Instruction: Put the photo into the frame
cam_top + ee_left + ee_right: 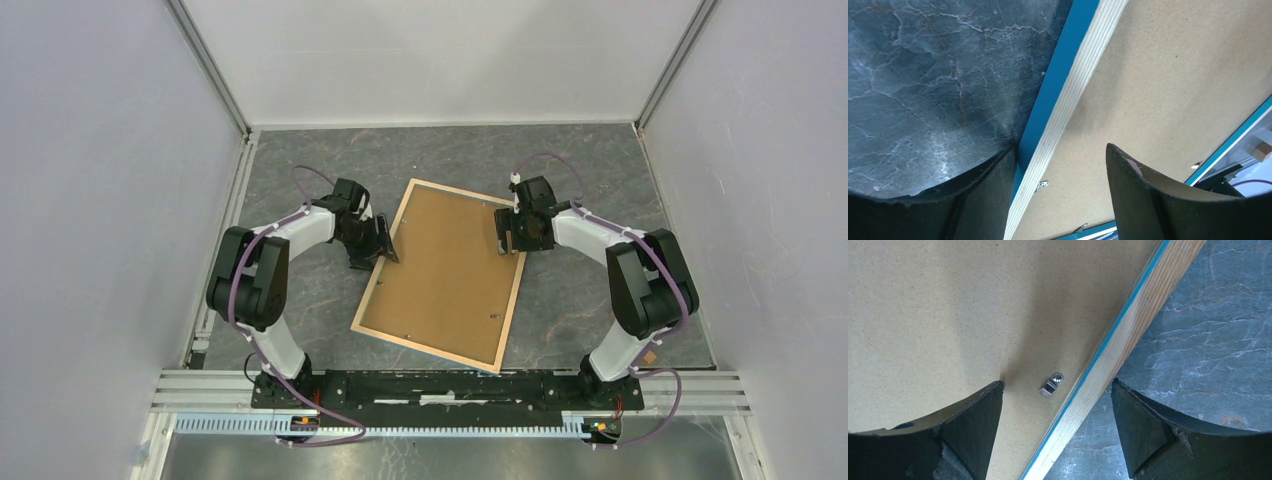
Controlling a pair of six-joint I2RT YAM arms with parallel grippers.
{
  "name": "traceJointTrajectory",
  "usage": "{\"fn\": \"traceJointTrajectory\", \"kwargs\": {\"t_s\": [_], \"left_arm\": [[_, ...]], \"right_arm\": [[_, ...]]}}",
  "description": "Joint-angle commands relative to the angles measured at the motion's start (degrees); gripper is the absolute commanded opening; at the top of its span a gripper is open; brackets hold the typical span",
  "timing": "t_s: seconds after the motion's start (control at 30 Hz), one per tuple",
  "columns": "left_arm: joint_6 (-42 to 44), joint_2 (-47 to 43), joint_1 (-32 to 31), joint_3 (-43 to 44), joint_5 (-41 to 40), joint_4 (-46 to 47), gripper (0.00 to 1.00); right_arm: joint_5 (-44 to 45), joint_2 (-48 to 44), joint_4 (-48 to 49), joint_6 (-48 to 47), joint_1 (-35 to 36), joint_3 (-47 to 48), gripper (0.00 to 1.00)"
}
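The left pincer stands open astride the left long rim of the frame. One finger is over the bare bench, just beside the rim's blue outer edge. The other is over the brown backing board, apart from the rim, and the jaws grip nothing. The right pincer is also open and straddles the opposite long rim near the far corner. Its inner finger is over the board and its outer finger is over the bench, with a gap on both sides of the wood and nothing held. One small metal tab lies on the board between those fingers, just inside the rim.

The frame lies flat and face down near the middle of the bench, turned at a slant. One corner points toward the arm bases and another toward the back wall. The board fills its opening, so whatever lies beneath it is hidden. Bare bench runs all around the four edges, with more room at the sides and back than toward the rail by the bases.

Each arm rises from its base with the elbow out to its own side. The forearm reaches inward and the wrist tips down over the rim.

There are two arms, two pincers, one frame and one backing board.
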Motion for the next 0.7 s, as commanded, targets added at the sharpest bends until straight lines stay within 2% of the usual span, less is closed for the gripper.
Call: {"fn": "traceJointTrajectory", "kwargs": {"t_s": [0.0,0.17,0.4,0.67], "left_arm": [[3.7,2.5,-0.4,3.8,-1.2,-3.5,0.66],[3.7,4.5,-0.4,5.4,-3.3,-4.9,0.47],[4.3,4.0,-0.4,2.7,-6.5,-4.0,0.37],[4.3,5.2,-0.3,3.2,-3.5,-3.8,0.29]], "right_arm": [[3.1,-3.0,-0.8,-0.5,0.3,0.2,0.84],[2.1,-2.8,0.4,2.2,0.3,-1.0,0.75],[6.2,-2.6,1.9,6.0,0.3,-1.8,0.67],[7.8,-1.8,2.6,9.3,0.2,-2.6,0.56]]}}
